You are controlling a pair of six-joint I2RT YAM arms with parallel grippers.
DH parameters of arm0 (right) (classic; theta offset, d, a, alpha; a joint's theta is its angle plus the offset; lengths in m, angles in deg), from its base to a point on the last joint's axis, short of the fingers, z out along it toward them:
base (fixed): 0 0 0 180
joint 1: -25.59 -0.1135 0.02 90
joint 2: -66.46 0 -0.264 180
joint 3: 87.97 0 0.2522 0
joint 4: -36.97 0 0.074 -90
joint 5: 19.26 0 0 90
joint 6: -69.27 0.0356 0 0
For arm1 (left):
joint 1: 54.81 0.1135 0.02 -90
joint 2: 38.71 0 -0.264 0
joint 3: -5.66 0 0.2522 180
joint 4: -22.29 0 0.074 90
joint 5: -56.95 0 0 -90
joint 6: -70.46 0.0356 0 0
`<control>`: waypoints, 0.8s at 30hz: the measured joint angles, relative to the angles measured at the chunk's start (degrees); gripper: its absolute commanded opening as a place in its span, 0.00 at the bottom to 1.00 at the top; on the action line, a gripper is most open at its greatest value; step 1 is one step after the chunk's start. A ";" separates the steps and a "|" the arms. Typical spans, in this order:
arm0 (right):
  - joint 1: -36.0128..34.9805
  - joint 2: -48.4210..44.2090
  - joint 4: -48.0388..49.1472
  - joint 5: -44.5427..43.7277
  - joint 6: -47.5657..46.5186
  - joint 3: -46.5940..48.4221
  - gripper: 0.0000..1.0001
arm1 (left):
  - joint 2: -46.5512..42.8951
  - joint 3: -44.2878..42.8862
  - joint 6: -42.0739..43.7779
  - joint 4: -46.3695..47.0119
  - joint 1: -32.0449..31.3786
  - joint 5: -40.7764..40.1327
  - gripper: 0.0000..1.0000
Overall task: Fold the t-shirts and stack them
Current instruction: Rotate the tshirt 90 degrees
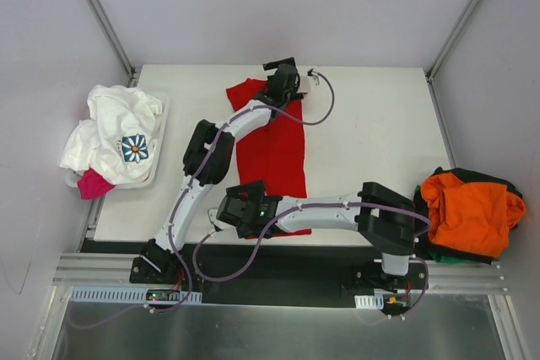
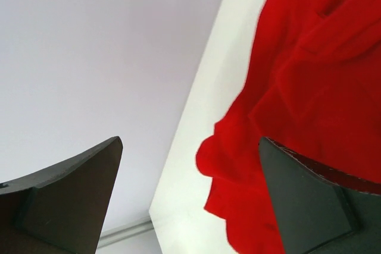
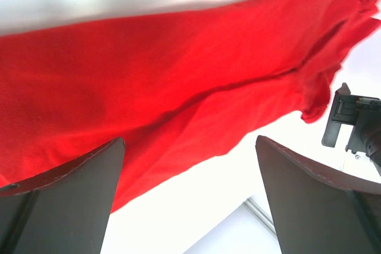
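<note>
Red t-shirt (image 1: 274, 145) under left gripper (image 2: 189, 142) stretched far, right gripper (image 3: 189, 141) bent near, both wide.

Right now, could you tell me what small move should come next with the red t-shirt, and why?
Probably lower the left hand and close it on the far edge of the red t-shirt: it is open, and the cloth lies beside one finger, ungripped.

We're running 2 arms here, left arm (image 1: 198, 170) and right arm (image 1: 337, 212): white tube links with chunky black joint housings. Purple cables (image 1: 332, 100) snake along both, and there's a small green light (image 1: 263, 202) on 1 wrist. The right gripper (image 3: 189, 140) has dark wedge-shaped fingers (image 3: 309, 200).
</note>
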 measured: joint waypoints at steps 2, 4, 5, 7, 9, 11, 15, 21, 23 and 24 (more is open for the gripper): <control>-0.15 -0.35 0.15 -1.31 -0.37 -0.07 0.96 | -1.07 0.00 -0.02 0.24 -0.22 -0.63 0.99; -0.13 -1.42 1.09 -2.62 -0.92 -0.92 0.96 | -2.43 0.24 -0.07 0.26 -0.22 -1.38 0.99; -0.04 -2.51 1.38 -3.26 -1.20 -1.84 0.96 | -3.65 1.09 -0.17 0.26 -0.24 -1.70 0.99; 0.52 -4.55 1.84 -4.09 -1.36 -3.52 0.96 | -6.75 3.56 -0.50 0.50 -0.31 -2.75 0.99; 1.97 -7.50 1.97 -4.31 -1.27 -5.66 0.96 | -12.63 10.36 -1.70 0.74 -0.31 -3.37 0.99; 4.37 -11.10 1.92 -4.52 -1.18 -7.58 0.96 | -19.87 18.49 -3.13 1.05 -0.31 -4.07 0.99; 9.66 -18.16 0.39 -3.30 0.26 -9.62 0.96 | -34.88 34.45 -6.32 0.70 -0.15 -5.20 0.99; 13.18 -24.76 -3.72 2.32 4.35 -11.23 0.96 | -49.64 51.36 -10.40 0.07 -0.09 -5.92 0.99; 12.92 -24.81 -4.20 4.15 5.09 -12.44 0.96 | -50.56 54.14 -11.26 -0.17 -0.09 -5.95 0.99; 12.81 -24.83 -4.31 5.03 5.38 -13.35 0.96 | -50.56 55.45 -11.91 -0.15 -0.09 -5.99 0.99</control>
